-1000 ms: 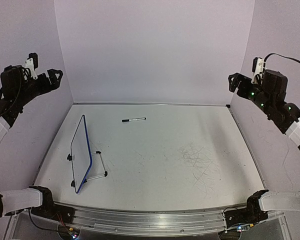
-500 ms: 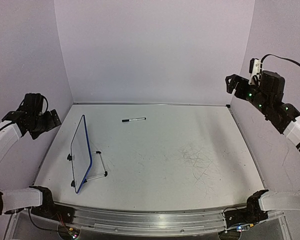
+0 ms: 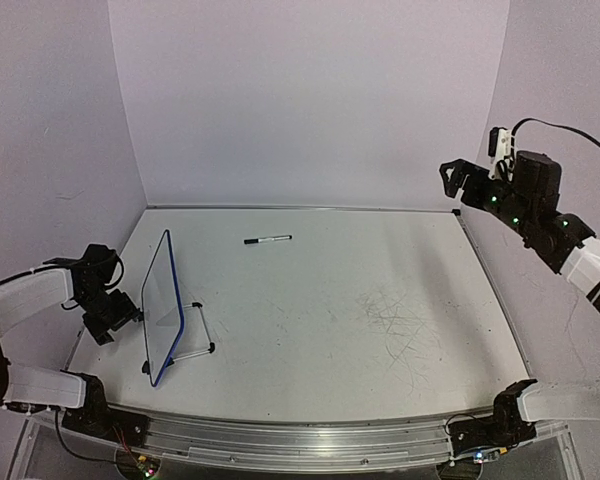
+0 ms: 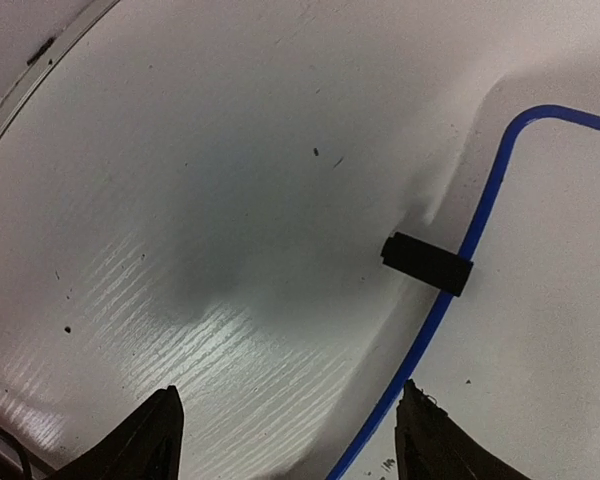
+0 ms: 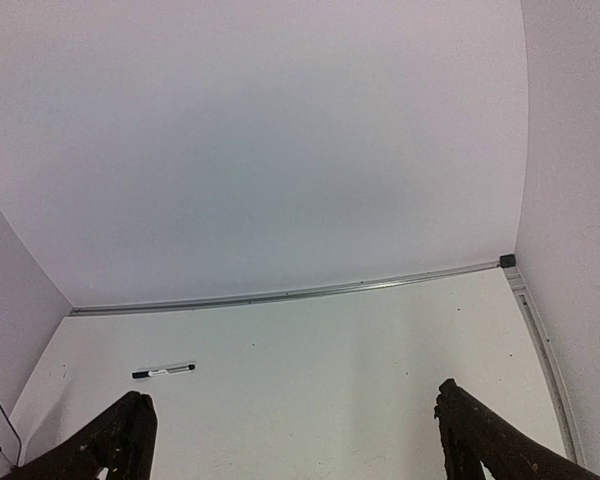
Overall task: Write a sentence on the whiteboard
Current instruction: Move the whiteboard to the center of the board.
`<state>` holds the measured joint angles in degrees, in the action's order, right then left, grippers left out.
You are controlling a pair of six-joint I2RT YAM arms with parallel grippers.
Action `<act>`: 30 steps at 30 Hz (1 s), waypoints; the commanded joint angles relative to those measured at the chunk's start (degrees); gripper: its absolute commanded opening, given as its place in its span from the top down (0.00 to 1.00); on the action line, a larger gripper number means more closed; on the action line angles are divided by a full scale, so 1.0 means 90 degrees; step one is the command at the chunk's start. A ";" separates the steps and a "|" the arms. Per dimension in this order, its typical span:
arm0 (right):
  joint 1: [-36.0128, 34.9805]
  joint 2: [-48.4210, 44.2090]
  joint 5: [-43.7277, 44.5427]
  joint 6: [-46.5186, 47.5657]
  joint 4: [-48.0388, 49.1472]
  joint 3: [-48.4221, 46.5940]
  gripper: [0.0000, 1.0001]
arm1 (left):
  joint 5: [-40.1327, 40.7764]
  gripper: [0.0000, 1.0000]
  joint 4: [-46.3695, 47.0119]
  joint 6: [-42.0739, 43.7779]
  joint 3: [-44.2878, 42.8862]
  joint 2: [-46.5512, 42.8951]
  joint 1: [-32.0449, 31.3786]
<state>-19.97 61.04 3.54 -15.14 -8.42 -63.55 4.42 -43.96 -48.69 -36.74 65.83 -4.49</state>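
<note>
The whiteboard [image 3: 164, 300], white with a thin blue frame, stands tilted on its wire stand [image 3: 195, 335] at the table's left. No sentence can be read on it. A black-and-white marker [image 3: 268, 239] lies at the back centre and also shows in the right wrist view [image 5: 163, 371]. My left gripper [image 3: 120, 314] is open and empty, low over the table just left of the board. In the left wrist view [image 4: 290, 445] the board's blue frame [image 4: 483, 222] and a black foot [image 4: 427, 263] lie ahead, near the right finger. My right gripper [image 3: 452, 180] is open and empty, high at the back right [image 5: 295, 440].
Faint scribble marks [image 3: 395, 325] cover the tabletop right of centre. A metal rim [image 3: 300, 208] edges the table at the back, and lilac walls close it in at the back and both sides.
My left arm has swung down from high by the left wall to table level beside the whiteboard. My right gripper has moved slightly left and down. Board and marker have not moved.
</note>
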 commanded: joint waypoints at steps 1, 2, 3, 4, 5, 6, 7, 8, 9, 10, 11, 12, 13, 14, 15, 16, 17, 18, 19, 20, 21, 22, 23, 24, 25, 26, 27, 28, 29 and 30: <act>-0.0025 0.0052 -0.0266 -0.0157 0.0388 0.0092 0.02 | -0.0205 0.28 0.0050 -0.0649 0.0298 -0.0296 0.0016; -0.0023 0.0067 -0.0303 -0.0161 0.0388 0.0082 0.02 | -0.0210 0.29 0.0040 -0.0652 0.0377 -0.0316 0.0016; -0.0021 0.0080 -0.0332 -0.0161 0.0388 0.0072 0.02 | -0.0206 0.30 0.0020 -0.0627 0.0438 -0.0325 0.0013; -0.0024 0.0090 -0.0339 -0.0156 0.0391 0.0065 0.02 | -0.0244 0.31 0.0005 -0.0599 0.0463 -0.0317 0.0007; -0.0025 0.0101 -0.0342 -0.0154 0.0396 0.0059 0.02 | -0.0304 0.32 -0.0001 -0.0572 0.0479 -0.0303 0.0002; -0.0027 0.0114 -0.0342 -0.0155 0.0411 0.0059 0.02 | -0.0370 0.32 0.0001 -0.0544 0.0492 -0.0266 0.0002; -0.0028 0.0127 -0.0343 -0.0158 0.0429 0.0059 0.02 | -0.0422 0.32 0.0001 -0.0520 0.0504 -0.0219 0.0002; -0.0024 0.0150 -0.0344 -0.0170 0.0459 0.0069 0.02 | -0.0466 0.31 0.0008 -0.0496 0.0498 -0.0154 0.0001; -0.0031 0.0177 -0.0337 -0.0190 0.0483 0.0087 0.02 | -0.0470 0.30 0.0022 -0.0480 0.0484 -0.0058 0.0001; -0.0031 0.0199 -0.0448 -0.0212 0.0504 0.0100 0.02 | -0.0631 0.30 0.0040 -0.0456 0.0479 0.0049 0.0001; -0.0028 0.0226 -0.0523 -0.0235 0.0530 0.0119 0.02 | -0.0722 0.30 0.0070 -0.0445 0.0498 0.0122 -0.0004; -0.0030 0.0256 -0.0578 -0.0253 0.0554 0.0134 0.02 | -0.0804 0.30 0.0110 -0.0440 0.0530 0.0149 -0.0008; -0.0032 0.0293 -0.0648 -0.0266 0.0562 0.0136 0.02 | -0.0870 0.30 0.0146 -0.0447 0.0562 0.0158 -0.0016; -0.0031 0.0324 -0.0690 -0.0274 0.0564 0.0137 0.02 | -0.0923 0.32 0.0155 -0.0455 0.0598 0.0148 -0.0024; -0.0031 0.0347 -0.0722 -0.0283 0.0564 0.0130 0.02 | -0.0985 0.34 0.0152 -0.0449 0.0636 0.0127 -0.0035; -0.0032 0.0358 -0.0739 -0.0288 0.0568 0.0128 0.02 | -0.1020 0.36 0.0145 -0.0411 0.0664 0.0098 -0.0037; -0.0031 0.0366 -0.0752 -0.0290 0.0572 0.0127 0.02 | -0.1049 0.39 0.0139 -0.0372 0.0687 0.0071 -0.0038; -0.0030 0.0370 -0.0752 -0.0290 0.0582 0.0130 0.02 | -0.1088 0.42 0.0138 -0.0344 0.0701 0.0054 -0.0041; -0.0034 0.0378 -0.0754 -0.0292 0.0599 0.0136 0.02 | -0.1150 0.44 0.0137 -0.0328 0.0728 0.0047 -0.0046; -0.0035 0.0384 -0.0761 -0.0299 0.0608 0.0137 0.02 | -0.1225 0.46 0.0142 -0.0344 0.0777 0.0047 -0.0050; -0.0032 0.0386 -0.0770 -0.0300 0.0615 0.0137 0.02 | -0.1277 0.46 0.0153 -0.0382 0.0825 0.0056 -0.0065; -0.0032 0.0386 -0.0778 -0.0307 0.0628 0.0140 0.02 | -0.1318 0.47 0.0163 -0.0419 0.0857 0.0088 -0.0091; -0.0036 0.0389 -0.0787 -0.0320 0.0641 0.0148 0.02 | -0.1337 0.47 0.0176 -0.0432 0.0870 0.0141 -0.0113; -0.0041 0.0390 -0.0793 -0.0331 0.0654 0.0164 0.02 | -0.1349 0.48 0.0185 -0.0426 0.0860 0.0181 -0.0135; -0.0045 0.0387 -0.0797 -0.0337 0.0663 0.0177 0.02 | -0.1340 0.49 0.0196 -0.0429 0.0817 0.0203 -0.0166; -0.0043 0.0392 -0.0802 -0.0343 0.0670 0.0194 0.02 | -0.1328 0.49 0.0211 -0.0441 0.0767 0.0214 -0.0209; -0.0042 0.0395 -0.0810 -0.0346 0.0671 0.0207 0.02 | -0.1313 0.50 0.0232 -0.0475 0.0723 0.0221 -0.0278; -0.0043 0.0396 -0.0818 -0.0349 0.0672 0.0217 0.02 | -0.1297 0.51 0.0255 -0.0513 0.0680 0.0230 -0.0350; -0.0052 0.0396 -0.0825 -0.0355 0.0677 0.0226 0.02 | -0.1298 0.51 0.0291 -0.0544 0.0652 0.0276 -0.0425; -0.0055 0.0396 -0.0830 -0.0365 0.0684 0.0232 0.02 | -0.1304 0.52 0.0322 -0.0570 0.0633 0.0329 -0.0489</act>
<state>-20.03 64.51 -3.05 -17.79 -4.99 -61.92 -6.45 -42.87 -52.57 -29.01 67.58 -6.73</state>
